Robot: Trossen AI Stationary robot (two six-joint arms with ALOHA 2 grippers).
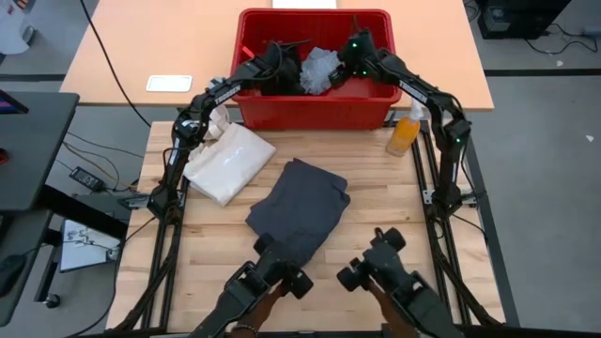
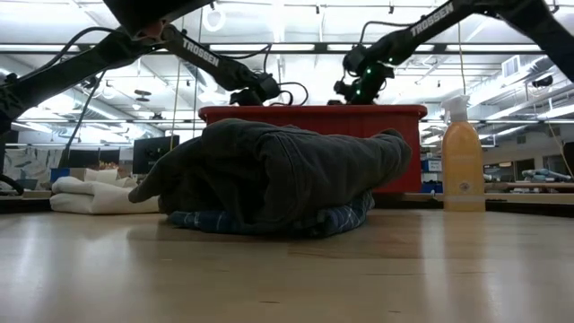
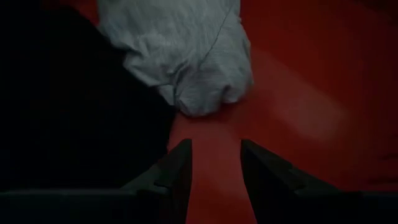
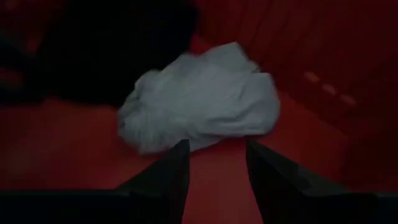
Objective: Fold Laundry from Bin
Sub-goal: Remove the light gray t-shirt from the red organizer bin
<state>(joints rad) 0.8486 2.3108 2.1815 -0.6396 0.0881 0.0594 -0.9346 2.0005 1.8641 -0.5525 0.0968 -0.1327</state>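
Reaching into the bin (image 1: pixel 315 111) at 12 o'clock, both arms hold their 2 fingers apart and empty: left gripper (image 3: pixel 214 163) and right gripper (image 4: pixel 217 163) each sit just short of the light grey piece (image 1: pixel 321 68). Beside it lies a black piece (image 3: pixel 68 112). Mid-tabletop (image 1: pixel 216 244), the charcoal-grey piece (image 1: pixel 299 207) tops the plaid shirt (image 2: pixel 345 220).

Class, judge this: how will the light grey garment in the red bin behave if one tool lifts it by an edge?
The light grey garment lies crumpled in soft folds, so it will probably droop and unfurl. It looks thin, so likely light. The bin floor looks smooth, so a push may slide it.
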